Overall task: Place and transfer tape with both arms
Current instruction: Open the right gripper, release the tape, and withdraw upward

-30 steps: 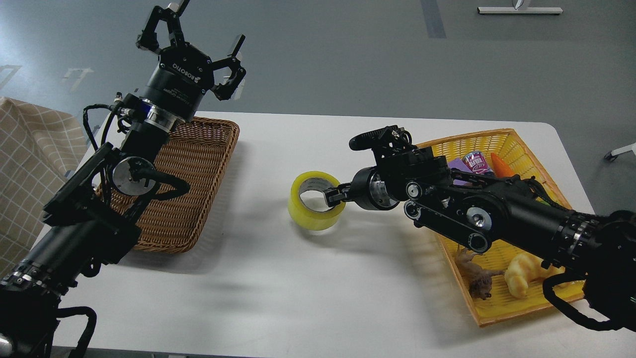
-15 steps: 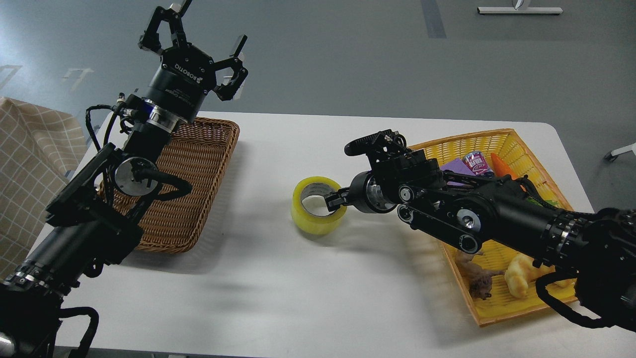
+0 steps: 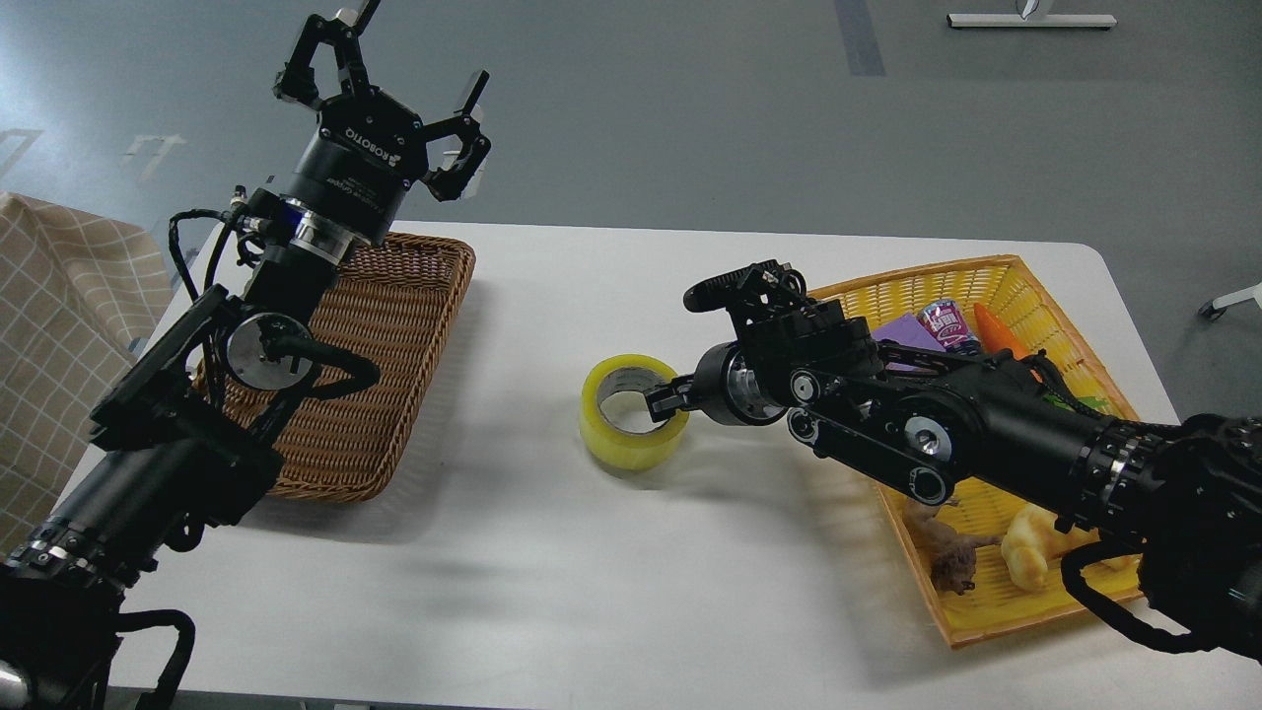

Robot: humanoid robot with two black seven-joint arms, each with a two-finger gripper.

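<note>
The tape (image 3: 619, 437), a yellow translucent roll with a grey-white core, rests on the white table (image 3: 592, 572) near its middle. My right gripper (image 3: 663, 406) is shut on the roll's right wall, one finger inside the core and one outside. My left gripper (image 3: 394, 69) is open and empty, held high above the far end of the brown wicker basket (image 3: 394, 325), well left of the tape.
A yellow basket (image 3: 996, 286) at the right holds a can (image 3: 945, 323), a purple item, an orange carrot toy, a brown animal toy (image 3: 948, 562) and a croissant toy (image 3: 1035, 552). A checked cloth (image 3: 59, 325) lies at the left edge.
My right gripper has lowered the tape a little, toward the table, until it rests there. The left arm has hardly moved.
</note>
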